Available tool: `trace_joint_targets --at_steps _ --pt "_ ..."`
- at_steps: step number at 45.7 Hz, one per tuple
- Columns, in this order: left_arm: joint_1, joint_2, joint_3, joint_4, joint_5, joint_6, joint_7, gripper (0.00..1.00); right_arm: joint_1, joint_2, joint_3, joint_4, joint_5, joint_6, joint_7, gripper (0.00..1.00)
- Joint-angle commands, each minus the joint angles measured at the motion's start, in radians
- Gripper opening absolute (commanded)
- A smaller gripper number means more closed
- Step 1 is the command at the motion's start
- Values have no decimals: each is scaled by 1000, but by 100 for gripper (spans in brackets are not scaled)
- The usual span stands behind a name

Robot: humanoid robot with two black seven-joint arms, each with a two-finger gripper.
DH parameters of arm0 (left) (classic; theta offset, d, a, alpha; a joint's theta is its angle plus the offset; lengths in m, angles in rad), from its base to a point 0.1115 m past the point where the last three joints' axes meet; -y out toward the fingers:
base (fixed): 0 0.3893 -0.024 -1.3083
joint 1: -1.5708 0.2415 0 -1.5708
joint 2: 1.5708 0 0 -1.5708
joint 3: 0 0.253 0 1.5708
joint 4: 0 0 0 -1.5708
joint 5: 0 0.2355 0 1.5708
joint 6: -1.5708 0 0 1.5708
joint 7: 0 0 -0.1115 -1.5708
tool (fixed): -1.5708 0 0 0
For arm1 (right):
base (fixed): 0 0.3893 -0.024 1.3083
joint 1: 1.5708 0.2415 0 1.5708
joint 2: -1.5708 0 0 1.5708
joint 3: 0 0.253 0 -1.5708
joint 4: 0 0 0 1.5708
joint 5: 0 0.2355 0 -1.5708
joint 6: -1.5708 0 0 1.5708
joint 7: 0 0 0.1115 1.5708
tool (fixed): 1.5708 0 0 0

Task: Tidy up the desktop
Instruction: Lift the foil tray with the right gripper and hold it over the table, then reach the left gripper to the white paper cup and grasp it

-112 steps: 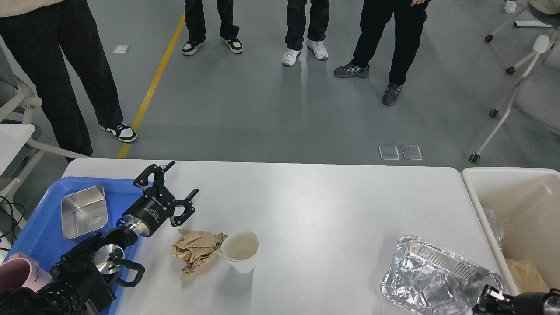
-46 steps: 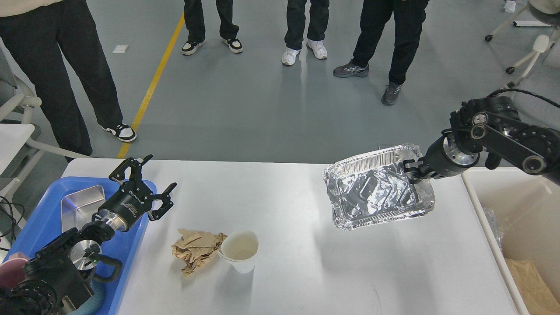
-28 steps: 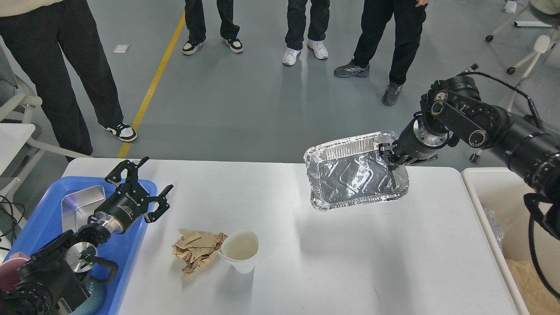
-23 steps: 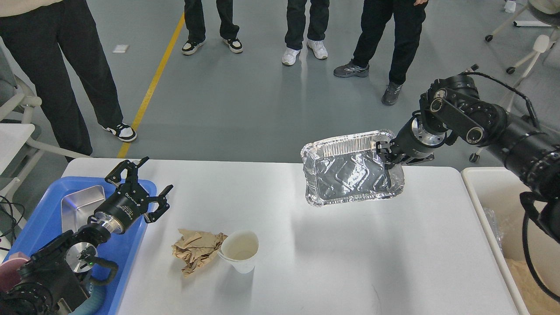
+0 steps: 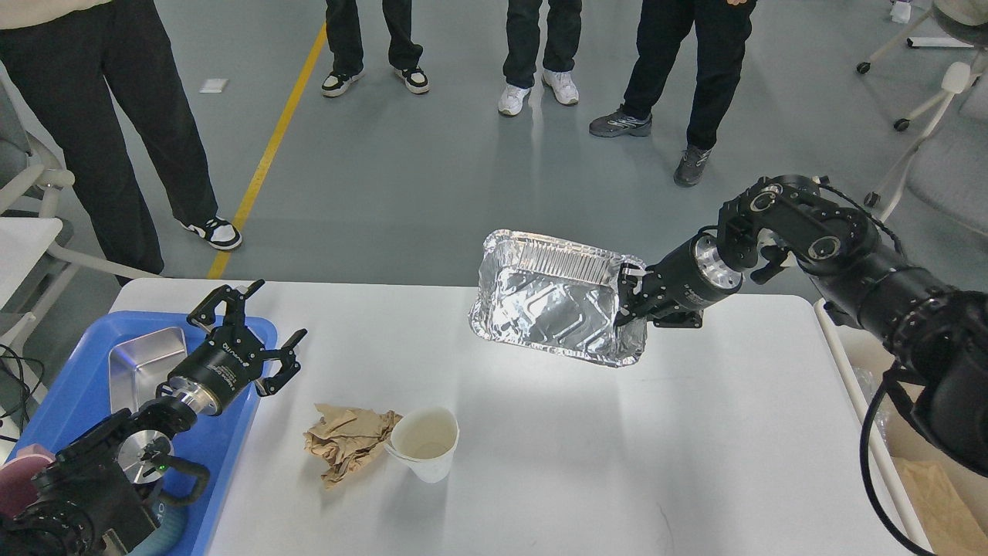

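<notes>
from the head view, the large white rectangular desktop with rounded corners (image 5: 540,463) fills the lower half of the picture, spreading beneath both arms. the right gripper (image 5: 629,297) is clamped on the right rim of a crinkled silver foil tray (image 5: 552,305), holding it tilted in the air above the far middle of the desktop, its shadow falling on the white surface below. the left gripper (image 5: 247,328) hangs with its fingers spread apart and nothing between them, over the far right corner of a blue plastic tray (image 5: 69,401) at the desktop's left end; a shiny square metal dish (image 5: 139,367) lies in that tray. a crumpled brown paper wad (image 5: 347,440) rests on the desktop touching a white paper cup (image 5: 424,444). a beige plastic bin (image 5: 911,455) stands at the right edge.
</notes>
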Motion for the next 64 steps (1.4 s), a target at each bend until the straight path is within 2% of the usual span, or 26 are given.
trace_joint_targets --at_steps 1,16,23,28,31,33,38,39,42,45,48,51,55,59,64 --pt "-14 14 -2 0 -2 -2 2 96 -8 8 3 -21 4 0 10 0" --pt "-50 48 3 -2 1 5 14 96 -18 20 -7 -41 1 0 24 0" --pt "-63 94 155 -23 4 5 19 96 -23 20 -7 -41 1 0 23 0" --pt "-63 155 238 -103 4 12 19 96 -23 20 -7 -40 1 0 23 0" --pt "-56 239 277 -210 6 34 24 96 -23 20 -7 -40 2 0 23 0" --pt "-51 313 313 -325 4 69 25 96 -25 21 -7 -40 1 0 24 0" --pt "-24 570 408 -749 6 262 39 96 -34 23 -9 -35 2 0 24 0" --pt "-19 656 438 -885 6 321 54 96 -35 23 -9 -35 1 0 24 0" --pt "-20 833 475 -1137 7 406 102 96 -35 24 -10 -32 1 0 23 0" --pt "-22 1009 480 -1345 7 439 152 96 -35 24 -10 -31 1 0 23 0" --pt "-20 1187 480 -1486 14 429 189 95 -37 24 -10 -28 1 0 24 0" --pt "-27 1348 476 -1569 20 390 203 95 -37 24 -10 -26 1 0 23 0" --pt "-46 1512 468 -1583 24 243 203 95 -35 26 -12 -26 -1 0 23 0" --pt "-83 1606 466 -1580 85 150 203 95 -35 29 -12 -26 -1 0 23 0" --pt "-100 1646 466 -1577 156 130 192 94 -35 29 -12 -26 -1 0 23 0"
